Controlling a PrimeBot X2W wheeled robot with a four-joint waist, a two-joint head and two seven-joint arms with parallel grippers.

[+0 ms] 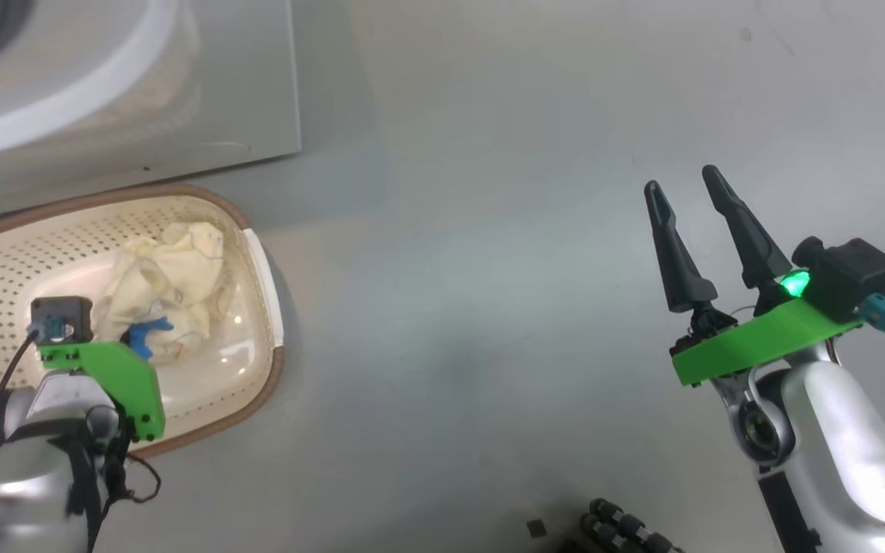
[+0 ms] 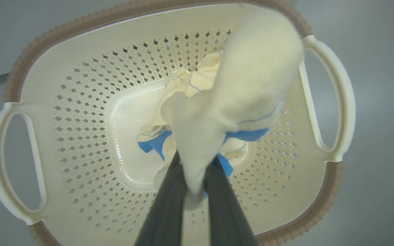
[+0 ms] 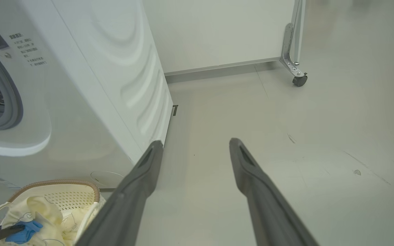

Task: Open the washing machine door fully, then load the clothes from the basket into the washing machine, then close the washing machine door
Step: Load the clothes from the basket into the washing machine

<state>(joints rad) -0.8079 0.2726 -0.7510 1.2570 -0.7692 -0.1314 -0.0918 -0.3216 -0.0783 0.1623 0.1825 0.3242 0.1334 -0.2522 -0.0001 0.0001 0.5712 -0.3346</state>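
Note:
The cream basket point(image 1: 258, 399) with a brown rim sits on the floor in front of the white washing machine point(image 1: 243, 92). Pale cream-yellow clothes point(image 1: 170, 280) with blue trims lie bunched inside it. My left gripper point(image 2: 195, 171) points down into the basket point(image 2: 80, 30), shut on a cream garment point(image 2: 251, 75) that rises toward the camera, blue cuffs beneath it. Over bare floor at the right, my right gripper point(image 1: 681, 180) is open and holds nothing. The right wrist view shows the machine's side point(image 3: 91, 85), its grey seal point(image 3: 12, 102) and the basket point(image 3: 56, 182). The washing machine door is out of view.
A grey floor spreads right of the machine and basket. A wheeled panel leg with a castor point(image 3: 299, 80) stands by the back wall. A dark ribbed part point(image 1: 627, 530) shows at the head view's bottom edge.

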